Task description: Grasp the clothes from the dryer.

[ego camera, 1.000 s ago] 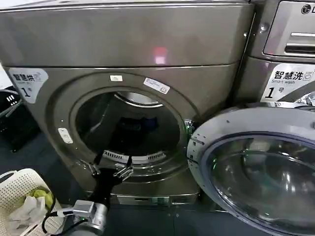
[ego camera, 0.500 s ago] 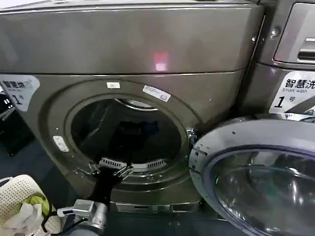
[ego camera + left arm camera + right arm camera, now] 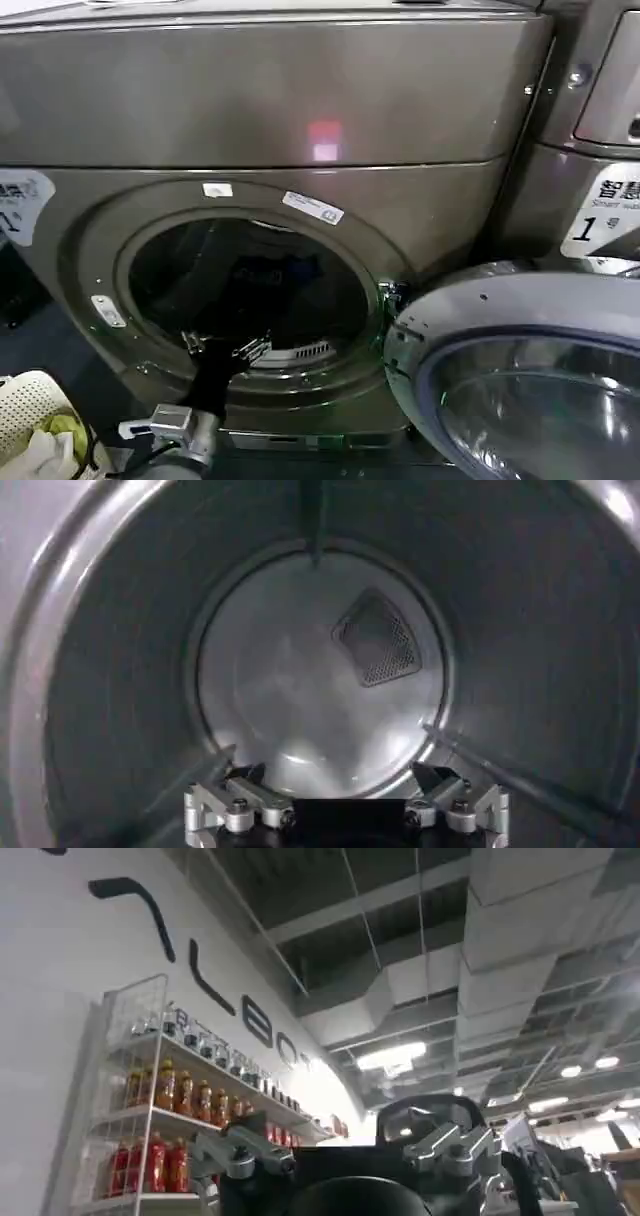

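The dryer (image 3: pixel 300 90) stands in front of me with its round port (image 3: pixel 150 250) open. My left gripper (image 3: pixel 228 345) is open and reaches over the port's lower rim into the drum. In the left wrist view this gripper (image 3: pixel 335 778) faces the bare metal back wall (image 3: pixel 300 700) with a mesh vent (image 3: pixel 378 638), and nothing is between its fingers. In the head view a dark bluish shape (image 3: pixel 280 270) lies deep in the drum; I cannot tell whether it is clothes. My right gripper (image 3: pixel 345 1138) is open and empty, pointing up at the ceiling.
The dryer's round door (image 3: pixel 520 390) hangs open at the right, close to the port. A like machine (image 3: pixel 600 130) stands farther right. A white basket (image 3: pixel 25 400) with yellow-green and white cloth sits on the floor at the lower left.
The head view has drawn closer to the dryer, so the port looks larger. My left gripper has pushed further over the lower rim into the drum, still open.
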You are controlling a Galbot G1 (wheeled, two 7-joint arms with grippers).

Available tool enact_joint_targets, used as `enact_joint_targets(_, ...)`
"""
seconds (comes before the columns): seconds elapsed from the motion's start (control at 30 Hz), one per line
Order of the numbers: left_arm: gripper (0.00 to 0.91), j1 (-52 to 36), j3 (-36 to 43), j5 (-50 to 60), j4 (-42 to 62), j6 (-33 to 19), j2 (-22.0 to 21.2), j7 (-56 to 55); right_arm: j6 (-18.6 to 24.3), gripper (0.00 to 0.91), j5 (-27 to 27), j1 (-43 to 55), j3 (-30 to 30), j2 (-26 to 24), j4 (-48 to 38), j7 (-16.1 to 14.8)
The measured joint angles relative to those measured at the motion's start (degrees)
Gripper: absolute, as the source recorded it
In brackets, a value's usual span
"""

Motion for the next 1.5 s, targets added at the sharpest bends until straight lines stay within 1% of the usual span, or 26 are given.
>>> enact_joint_targets(0.4,0.907,-2.67,-0.42,-1.74,2.22,0.44,0.99,0.46,-0.99,0.907,-0.66,-0.99,1.76,0.26,-0.12,0.5)
enact_joint_targets(0.57,0.907,-6.74,0.11,-3.1,5.5,0.45,1.89,0.97,-1.0,0.907,-0.45,-2.27,3.46,1.02,0.6,0.41)
enact_joint_targets(0.67,0.907,-10.78,0.12,-3.87,8.43,0.68,2.21,1.36,-1.09,0.907,-0.08,-3.15,4.53,1.0,0.96,0.35)
enact_joint_targets(0.97,0.907,-25.46,1.19,-5.94,22.14,1.03,2.44,1.45,-1.05,0.907,0.61,-4.47,6.38,0.66,0.66,0.22)
enact_joint_targets(1.5,0.907,-52.24,5.31,-3.92,53.87,-2.65,1.18,2.65,-1.07,0.907,0.83,-4.13,6.46,-0.17,-0.27,0.07)
